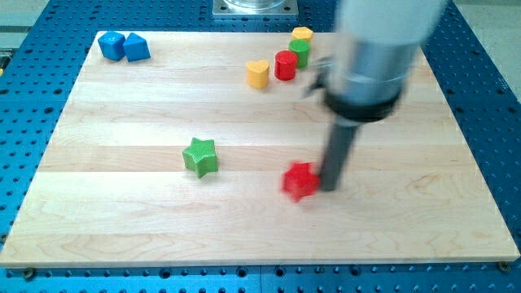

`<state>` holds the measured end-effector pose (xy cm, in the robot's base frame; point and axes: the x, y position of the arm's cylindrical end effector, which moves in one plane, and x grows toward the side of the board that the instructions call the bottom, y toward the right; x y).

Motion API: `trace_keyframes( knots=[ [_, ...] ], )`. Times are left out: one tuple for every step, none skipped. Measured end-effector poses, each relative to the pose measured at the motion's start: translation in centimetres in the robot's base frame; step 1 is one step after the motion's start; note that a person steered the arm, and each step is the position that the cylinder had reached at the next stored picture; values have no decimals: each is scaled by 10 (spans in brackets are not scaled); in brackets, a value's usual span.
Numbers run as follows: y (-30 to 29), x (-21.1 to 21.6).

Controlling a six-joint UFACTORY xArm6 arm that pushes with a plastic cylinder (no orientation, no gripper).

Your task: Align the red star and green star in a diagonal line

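Observation:
The red star [299, 181] lies on the wooden board, right of the middle and towards the view's bottom; it looks blurred. The green star [200, 156] lies to its left and a little higher. My tip [329, 188] is at the red star's right side, touching it or nearly so. The dark rod rises from there to the grey arm body [373, 57] at the view's top right.
A yellow heart-shaped block [258, 73], a red cylinder [285, 64], a green block [299, 52] and a yellow block [302, 34] cluster at the top centre. Two blue blocks [124, 45] sit at the top left corner. A blue perforated table [32, 106] surrounds the board.

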<state>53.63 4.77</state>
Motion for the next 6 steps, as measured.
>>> trace_keyframes(
  knots=[
    [-95,38],
    [-72,9],
    [-116,-31],
    [-144,-65],
    [-187,-11],
    [-137,36]
  ],
)
